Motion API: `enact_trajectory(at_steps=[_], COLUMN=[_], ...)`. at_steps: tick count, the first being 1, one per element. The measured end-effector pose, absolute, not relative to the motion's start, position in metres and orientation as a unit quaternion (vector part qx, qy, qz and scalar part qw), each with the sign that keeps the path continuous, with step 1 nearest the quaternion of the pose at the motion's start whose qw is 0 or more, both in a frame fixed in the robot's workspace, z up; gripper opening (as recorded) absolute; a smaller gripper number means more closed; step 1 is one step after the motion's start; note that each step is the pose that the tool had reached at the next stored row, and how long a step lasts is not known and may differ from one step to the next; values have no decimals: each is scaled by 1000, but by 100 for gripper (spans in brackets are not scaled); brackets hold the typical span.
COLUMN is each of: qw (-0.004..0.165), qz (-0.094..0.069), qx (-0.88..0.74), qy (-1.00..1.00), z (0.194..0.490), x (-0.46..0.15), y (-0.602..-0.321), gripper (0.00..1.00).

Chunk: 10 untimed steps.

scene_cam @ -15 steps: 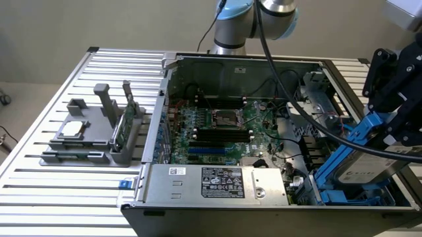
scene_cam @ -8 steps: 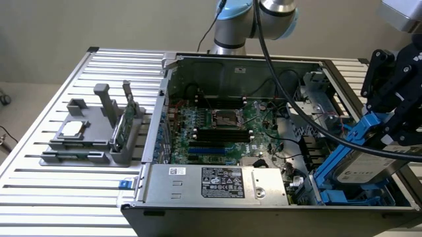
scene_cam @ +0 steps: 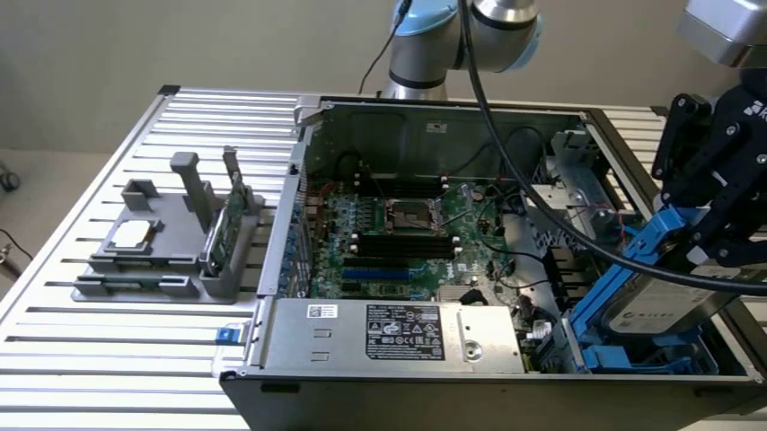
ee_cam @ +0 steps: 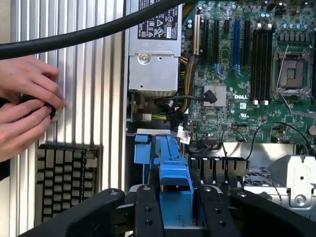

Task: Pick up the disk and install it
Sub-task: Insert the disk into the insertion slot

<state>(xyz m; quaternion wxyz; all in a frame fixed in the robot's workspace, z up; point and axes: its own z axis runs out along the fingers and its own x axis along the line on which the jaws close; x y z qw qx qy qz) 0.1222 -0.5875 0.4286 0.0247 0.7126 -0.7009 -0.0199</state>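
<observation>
The disk (scene_cam: 656, 301) is held clamped in the gripper (scene_cam: 717, 247), its long axis tilted downward from the grip, its lower end near the blue drive bay (scene_cam: 630, 361) beneath.

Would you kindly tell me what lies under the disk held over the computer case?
Under the disk, gripped by the pincer, blue bay brackets show in the case corner. The bay floor directly beneath is covered by the disk.

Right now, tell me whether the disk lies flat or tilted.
Tilted: the disk leans steeply, its lower end down in a corner of the computer case, its upper end held by the gripper.
</observation>
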Motion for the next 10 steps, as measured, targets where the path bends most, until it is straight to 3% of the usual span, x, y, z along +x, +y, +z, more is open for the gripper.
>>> enact_trajectory(at_steps=[10], qw=[22], qz=[-17], qx=[711], qy=[-703], z=[420], x=[118], y=[-588], gripper=[33])
